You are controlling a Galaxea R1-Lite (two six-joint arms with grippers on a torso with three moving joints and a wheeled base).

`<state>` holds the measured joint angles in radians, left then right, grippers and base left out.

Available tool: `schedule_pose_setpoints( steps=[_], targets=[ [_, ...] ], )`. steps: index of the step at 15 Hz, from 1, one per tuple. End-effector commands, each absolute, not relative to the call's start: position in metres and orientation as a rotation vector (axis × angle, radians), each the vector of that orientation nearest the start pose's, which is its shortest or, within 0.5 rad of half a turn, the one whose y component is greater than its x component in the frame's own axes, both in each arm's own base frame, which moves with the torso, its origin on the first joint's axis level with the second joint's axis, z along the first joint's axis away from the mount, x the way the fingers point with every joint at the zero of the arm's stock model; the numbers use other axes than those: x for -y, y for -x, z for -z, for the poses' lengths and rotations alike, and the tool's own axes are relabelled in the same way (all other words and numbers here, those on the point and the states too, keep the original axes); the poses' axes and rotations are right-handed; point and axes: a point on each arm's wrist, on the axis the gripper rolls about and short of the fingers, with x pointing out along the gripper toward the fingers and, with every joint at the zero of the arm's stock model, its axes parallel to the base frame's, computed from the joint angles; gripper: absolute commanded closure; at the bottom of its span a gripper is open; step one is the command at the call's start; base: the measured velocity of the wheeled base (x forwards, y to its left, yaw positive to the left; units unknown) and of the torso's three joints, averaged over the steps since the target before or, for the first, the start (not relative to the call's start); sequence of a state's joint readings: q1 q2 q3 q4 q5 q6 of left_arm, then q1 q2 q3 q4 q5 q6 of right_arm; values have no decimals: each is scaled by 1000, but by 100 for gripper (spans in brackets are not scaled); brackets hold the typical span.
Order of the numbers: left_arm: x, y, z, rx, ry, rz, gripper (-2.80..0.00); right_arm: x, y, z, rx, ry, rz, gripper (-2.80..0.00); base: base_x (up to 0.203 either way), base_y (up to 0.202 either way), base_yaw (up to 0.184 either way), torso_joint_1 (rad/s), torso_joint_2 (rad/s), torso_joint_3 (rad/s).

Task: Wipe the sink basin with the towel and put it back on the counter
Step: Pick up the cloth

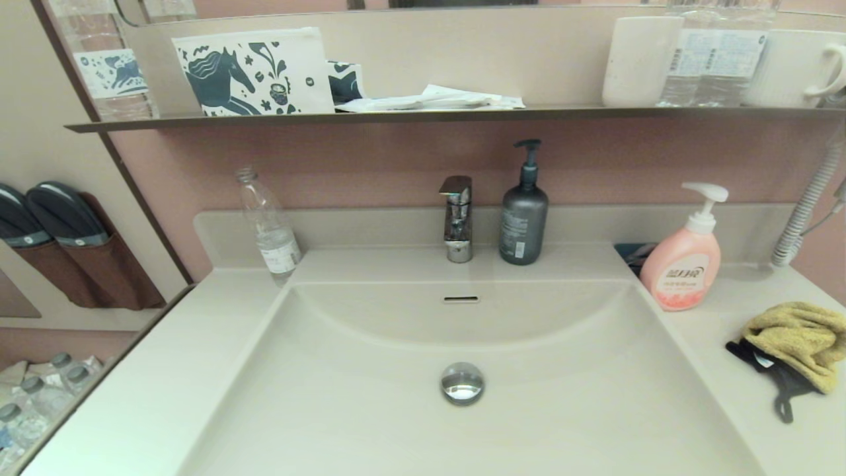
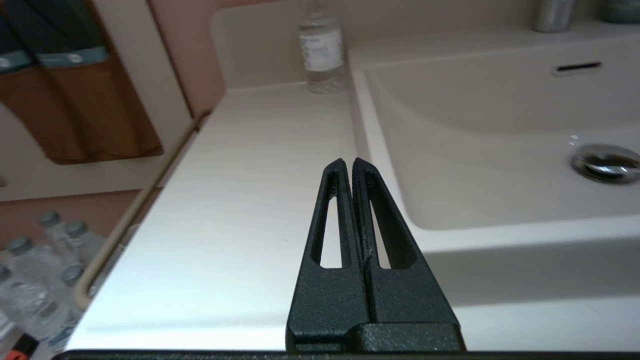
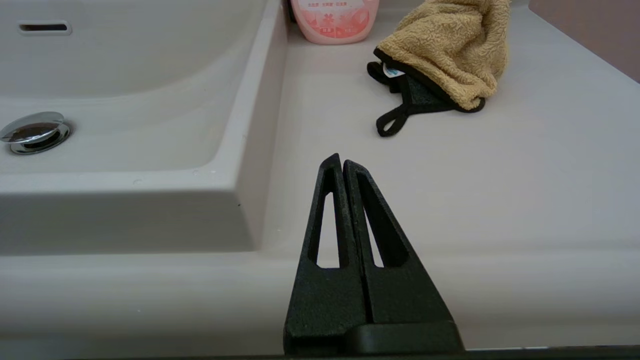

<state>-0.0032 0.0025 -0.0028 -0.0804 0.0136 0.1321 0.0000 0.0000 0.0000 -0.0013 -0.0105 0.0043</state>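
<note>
Progress: none evident | towel (image 1: 796,340) bunched on surface (image 1: 165,390) (right side) | sink basin (image 1: 462,423) unwiped | left gripper (image 2: 348,162), right gripper (image 3: 338,160): fingers pressed together, idle.

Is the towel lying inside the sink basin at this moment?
No, the towel lies bunched on the counter right of the sink basin, beside the pink soap bottle.

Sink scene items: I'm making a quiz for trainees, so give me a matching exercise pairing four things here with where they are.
Things:
1. towel
2. grey pump bottle
3. clear water bottle
4. drain plug

Places:
A. counter, back left corner of the basin
B. bottom of the sink basin
C. counter, right of the basin, bunched beside the pink soap bottle
D. just right of the faucet

Pairs: 1-C, 2-D, 3-A, 4-B
</note>
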Motion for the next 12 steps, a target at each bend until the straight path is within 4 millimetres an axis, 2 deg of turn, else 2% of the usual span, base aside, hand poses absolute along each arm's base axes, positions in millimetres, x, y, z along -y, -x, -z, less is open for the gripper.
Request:
schedule_pose_setpoints(
  steps=[1,4,7,12],
  targets=[
    [0,23,-82,65,-132,0,0,0,23,-76,0,-5,10,0,0,0,0,0,0,0],
    [1,23,-77,14,-104,31,0,0,23,-76,0,-5,11,0,0,0,0,0,0,0],
    [0,23,-75,-6,-1,28,0,0,23,-76,0,-5,11,0,0,0,0,0,0,0],
    [0,23,-75,-6,2,27,0,0,23,-76,0,-5,10,0,0,0,0,0,0,0]
  ],
)
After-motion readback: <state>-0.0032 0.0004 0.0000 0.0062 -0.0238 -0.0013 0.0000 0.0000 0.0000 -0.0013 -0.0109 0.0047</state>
